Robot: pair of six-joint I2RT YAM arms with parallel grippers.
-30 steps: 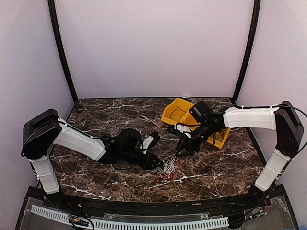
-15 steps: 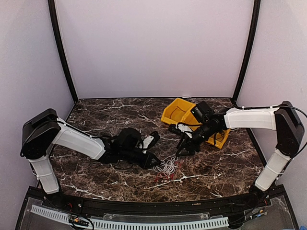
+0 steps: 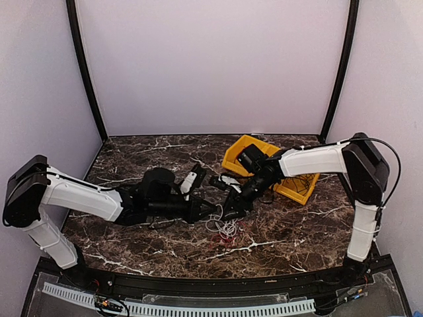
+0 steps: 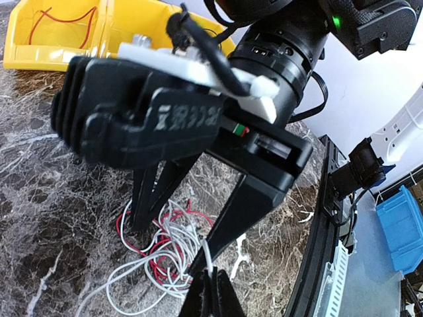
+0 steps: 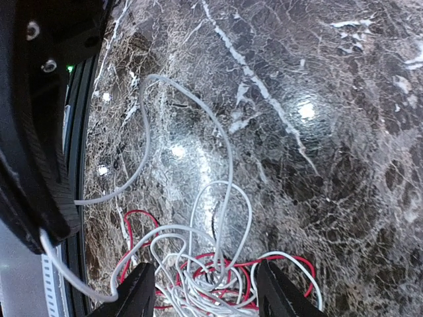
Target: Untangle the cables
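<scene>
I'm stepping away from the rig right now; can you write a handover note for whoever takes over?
The left gripper is shut on a strand of the white cable.
The right gripper is open, astride the tangle.
White and red cable lie knotted on the table, on the near side of the yellow bin.
Done: nothing separated.
Left: draw white free of red.

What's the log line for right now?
left gripper: shut on thin white cable | right gripper: open, straddling tangle of thin red and white cables | status: not yet untangled
</scene>
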